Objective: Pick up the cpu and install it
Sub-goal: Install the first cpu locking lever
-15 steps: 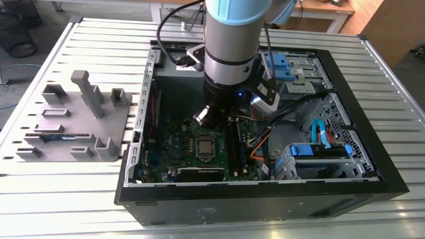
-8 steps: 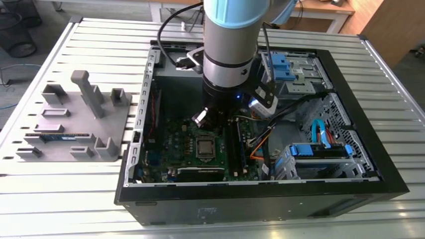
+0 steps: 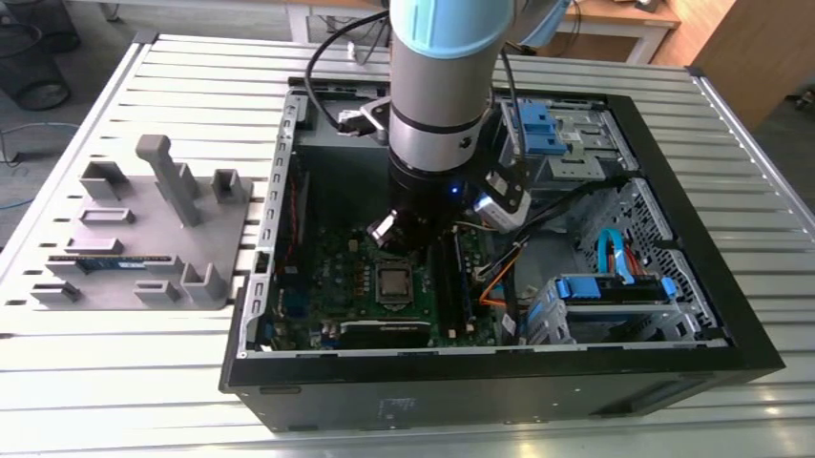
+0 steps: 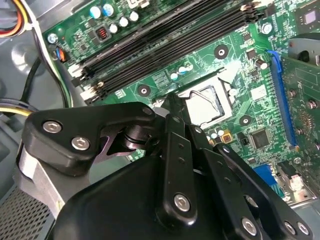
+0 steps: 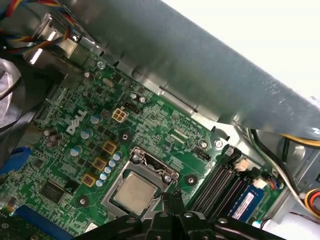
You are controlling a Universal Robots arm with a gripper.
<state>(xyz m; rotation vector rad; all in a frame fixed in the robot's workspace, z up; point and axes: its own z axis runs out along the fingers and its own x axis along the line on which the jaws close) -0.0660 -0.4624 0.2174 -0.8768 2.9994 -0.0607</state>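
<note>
The flat silver-topped square cpu [image 5: 132, 194] already sits in its socket on the green motherboard [image 5: 165, 132], inside the open black computer case [image 3: 713, 286]. The black tool [image 5: 172, 202] hovers just beside it, fingers drawn together, holding nothing. Seating looks done; the socket's metal frame [image 5: 152, 167] seems unlatched.

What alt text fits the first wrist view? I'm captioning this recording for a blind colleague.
A silver-topped cpu sits in its socket on a green motherboard, inside a metal retention frame. The black gripper hangs close beside the socket, with black memory slots next to it and the grey case wall beyond.
</note>
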